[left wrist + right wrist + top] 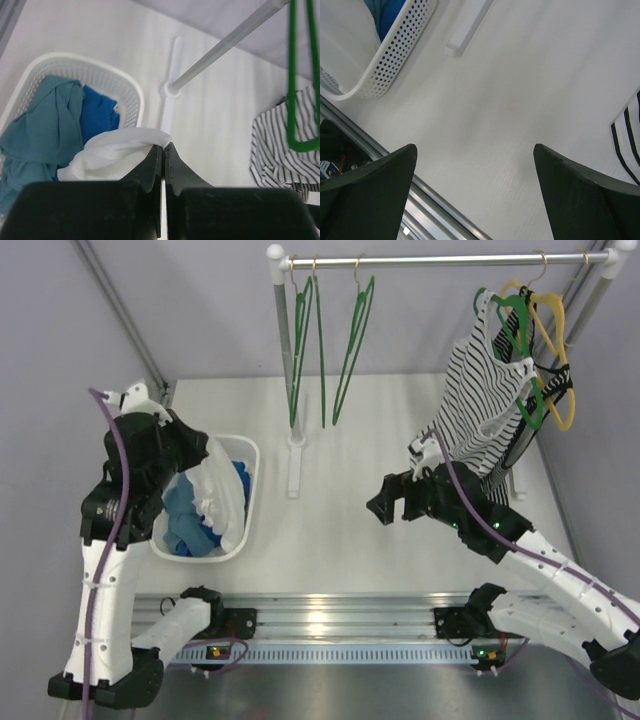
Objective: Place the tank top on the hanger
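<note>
The white tank top (218,492) hangs from my left gripper into the white basket (251,462), on top of blue clothes. My left gripper (163,147) is shut on a fold of the tank top (115,155), pinched at the fingertips; from the top view the left gripper (192,456) sits over the basket's far edge. Three thin green hangers (302,340) hang bare on the rail; one hanger (301,100) shows in the left wrist view. My right gripper (386,504) hovers open over bare table, with nothing between its fingers (570,185).
Blue clothes (188,515) fill the basket (134,92). The rack's pole (284,360) and foot (294,465) stand mid-table. A black-and-white striped top (482,400) hangs at the right on a green hanger, beside a yellow hanger (556,340). An aluminium rail (330,615) runs along the near edge.
</note>
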